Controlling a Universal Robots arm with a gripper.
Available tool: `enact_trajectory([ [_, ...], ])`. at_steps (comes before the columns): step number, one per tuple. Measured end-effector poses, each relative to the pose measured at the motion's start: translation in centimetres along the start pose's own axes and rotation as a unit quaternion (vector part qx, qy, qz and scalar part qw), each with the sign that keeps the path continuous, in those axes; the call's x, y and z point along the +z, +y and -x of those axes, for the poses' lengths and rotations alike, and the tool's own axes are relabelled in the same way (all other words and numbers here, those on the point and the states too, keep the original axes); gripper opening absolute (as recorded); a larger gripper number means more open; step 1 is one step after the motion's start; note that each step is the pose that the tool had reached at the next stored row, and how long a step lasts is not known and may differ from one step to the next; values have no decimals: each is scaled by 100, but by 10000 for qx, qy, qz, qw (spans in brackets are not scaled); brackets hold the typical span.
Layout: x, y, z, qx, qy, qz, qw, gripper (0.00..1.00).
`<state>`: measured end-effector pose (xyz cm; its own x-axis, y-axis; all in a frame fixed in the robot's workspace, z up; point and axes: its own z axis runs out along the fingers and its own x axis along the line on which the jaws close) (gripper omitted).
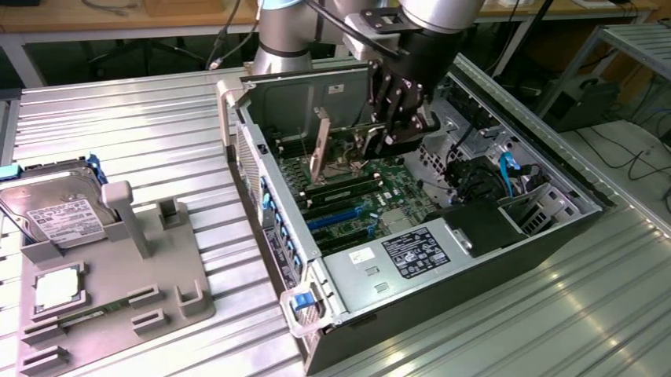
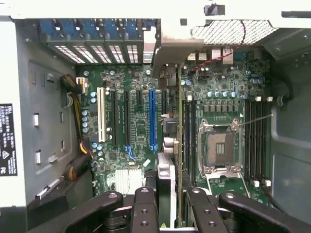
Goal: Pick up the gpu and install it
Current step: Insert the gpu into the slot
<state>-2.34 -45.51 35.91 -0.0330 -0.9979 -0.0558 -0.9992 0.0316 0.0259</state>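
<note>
The claw is closed tight on the gpu (seen edge-on), inside the open computer case, over its motherboard.

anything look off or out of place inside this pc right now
Nothing looks damaged or spilled. The thin dark gpu card is held on edge in the black gripper over the green motherboard in the open metal computer case. The square silver cpu socket is empty.

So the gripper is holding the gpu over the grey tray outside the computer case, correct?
No. In the exterior view the gripper holds the gpu inside the open computer case, above the motherboard, not over the grey tray.
</note>
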Motion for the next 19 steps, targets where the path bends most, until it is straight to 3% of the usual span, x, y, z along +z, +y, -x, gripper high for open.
enact_trajectory([
  [7,137,123,-19,26,-1,-2,10000,28],
  [14,271,138,-148,29,-2,-3,10000,28],
  [19,329,179,-131,-12,-2,-76,10000,28],
])
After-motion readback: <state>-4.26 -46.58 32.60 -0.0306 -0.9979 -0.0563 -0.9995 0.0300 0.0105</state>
